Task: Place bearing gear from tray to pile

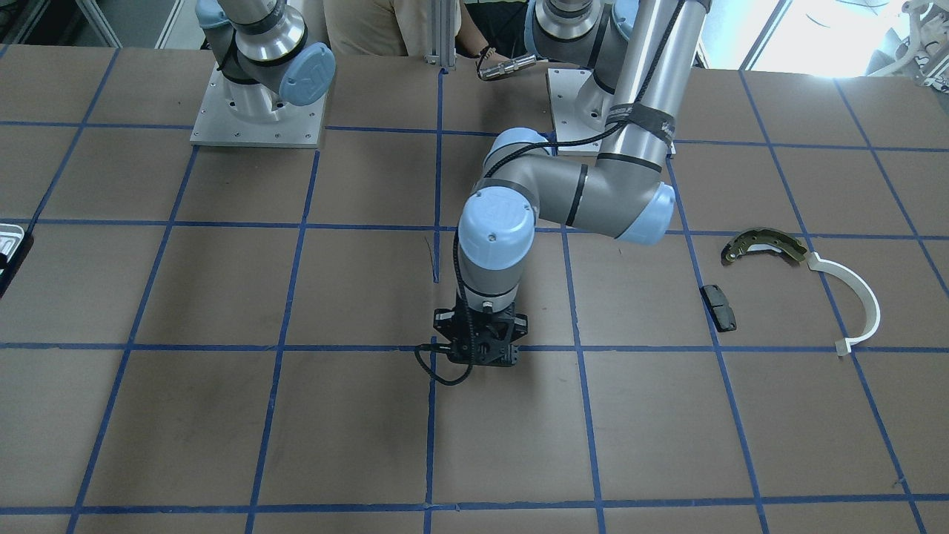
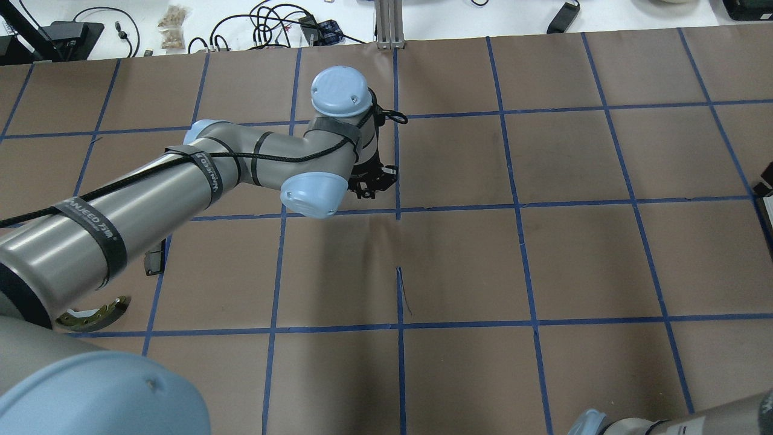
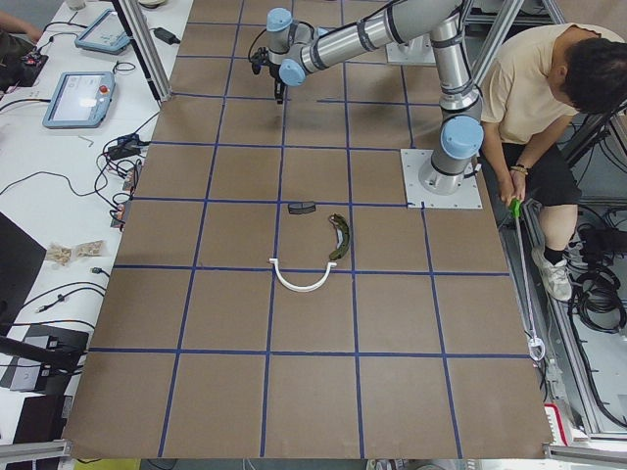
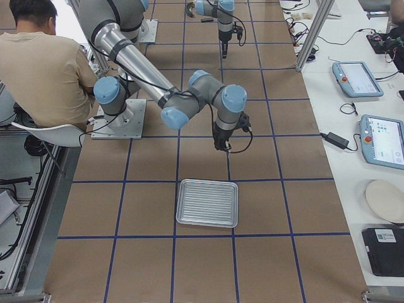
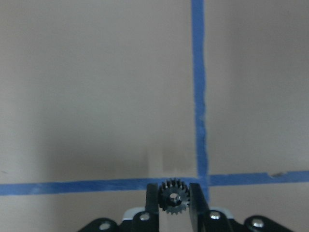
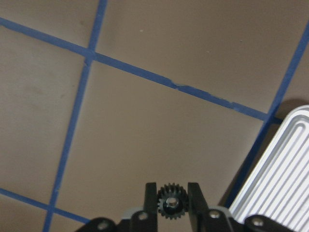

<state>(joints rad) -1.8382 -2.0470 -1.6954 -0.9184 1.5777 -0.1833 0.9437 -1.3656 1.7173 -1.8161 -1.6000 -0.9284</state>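
Observation:
My left gripper (image 1: 481, 357) hangs over the table's middle, near a blue tape crossing, and is shut on a small black bearing gear (image 5: 174, 197). My right gripper (image 6: 172, 186) is shut on a second black gear (image 6: 172, 201) beside the corner of the ribbed silvery tray (image 6: 282, 169). In the exterior right view the tray (image 4: 208, 202) holds nothing and the right gripper (image 4: 221, 146) hovers just past its far edge. The pile lies on my left: an olive-gold brake shoe (image 1: 764, 247), a white plastic arc (image 1: 854, 298) and a black pad (image 1: 719, 307).
The table is brown paper with a blue tape grid. A seated operator (image 4: 44, 69) is next to the arm bases. Tablets and cables (image 4: 369, 107) lie on the white bench beyond the table's far edge.

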